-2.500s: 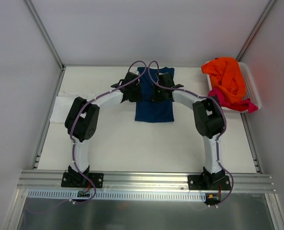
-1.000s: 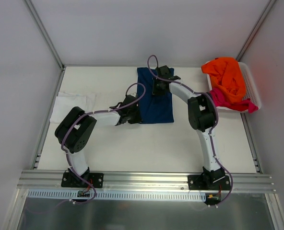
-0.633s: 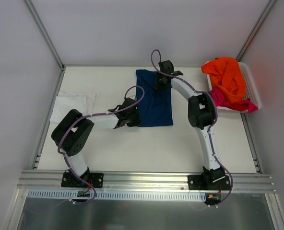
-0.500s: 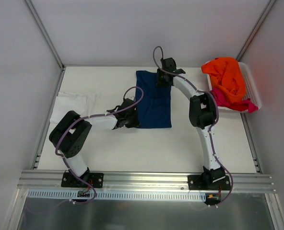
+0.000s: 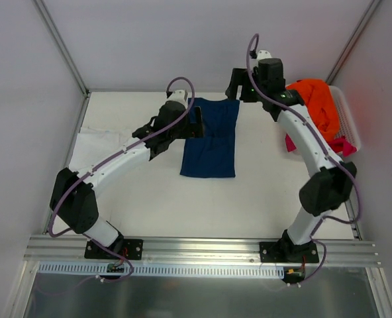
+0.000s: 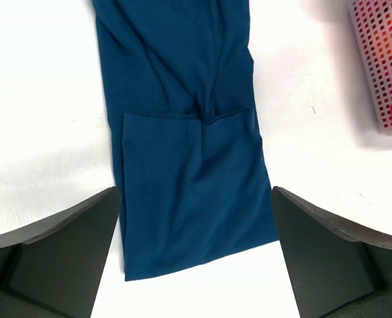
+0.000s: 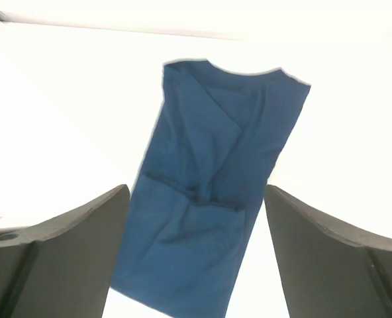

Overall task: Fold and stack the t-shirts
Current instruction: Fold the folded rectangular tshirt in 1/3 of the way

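Centre of the bench [image 5: 149, 199], that's where the navy shirt [image 5: 210, 142] lies, flat on the white surface and folded into one long narrow strip. Its neckline points at the back wall and its square end faces the arms. From the left wrist view you can see a cross seam about halfway down the strip, where one layer laps over another, with a few soft creases above it.

Now the left gripper [image 6: 196, 192]: it's spread wide, with nothing between its fingers. It hangs over the shirt's left edge and looks at a slant down at the cloth.

Over to the right gripper [image 7: 196, 189]: it's wide apart too and holds nothing. It's up high by the back wall, above the shirt's far right corner, with the whole strip in view beneath it.

Off to the left edge of the bench a white shirt [image 5: 93, 147] lies flat, well apart from the navy one. At the back right sits the white basket [image 5: 348, 116], with an orange shirt [image 5: 317, 106] heaped in it. A pink shirt [image 5: 340, 143] spills over its near rim.
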